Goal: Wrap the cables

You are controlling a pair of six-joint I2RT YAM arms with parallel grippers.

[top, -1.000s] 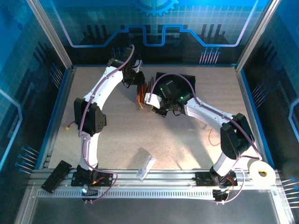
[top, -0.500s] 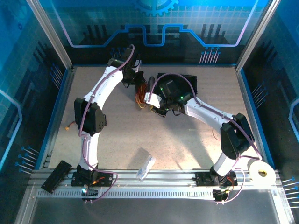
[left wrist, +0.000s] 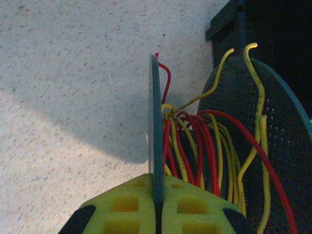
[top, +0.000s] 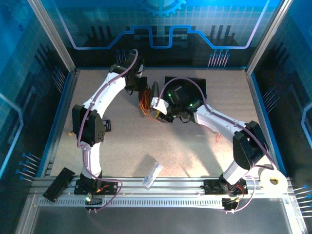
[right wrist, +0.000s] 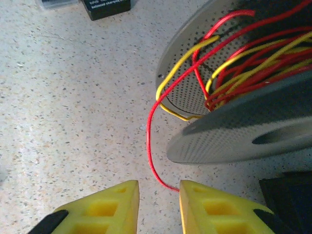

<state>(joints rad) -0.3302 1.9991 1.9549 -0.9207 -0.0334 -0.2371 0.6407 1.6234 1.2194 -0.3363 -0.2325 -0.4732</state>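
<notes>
The spool [left wrist: 155, 122] was held up off the table [top: 122, 131], near the far middle of the work area and between the two arms. The cables [left wrist: 195, 146], thin red and yellow wires, were bunched loosely between the spool's two perforated flanges. Several loops and ends stuck out past the rims.

The left gripper [left wrist: 157, 178] was closed on the thin edge of one flange, with a yellow finger pressed against each face.

The right gripper [right wrist: 158, 187] sat well above the table just beside the spool with its jaws parted. One red cable [right wrist: 148, 141] ran down from the spool in a long curve into the gap between the fingers. Its end lay against the inner side of one finger [right wrist: 204, 204], and the jaws were not clamped on it. A yellow loop [right wrist: 168, 105] hung over the rim of the farther flange.

A black tray [top: 195, 84] lay on the table to the right of the spool. A clear plastic piece [top: 152, 174] lay near the front rail, and a white tape roll [top: 270, 180] sat at the right front corner.
</notes>
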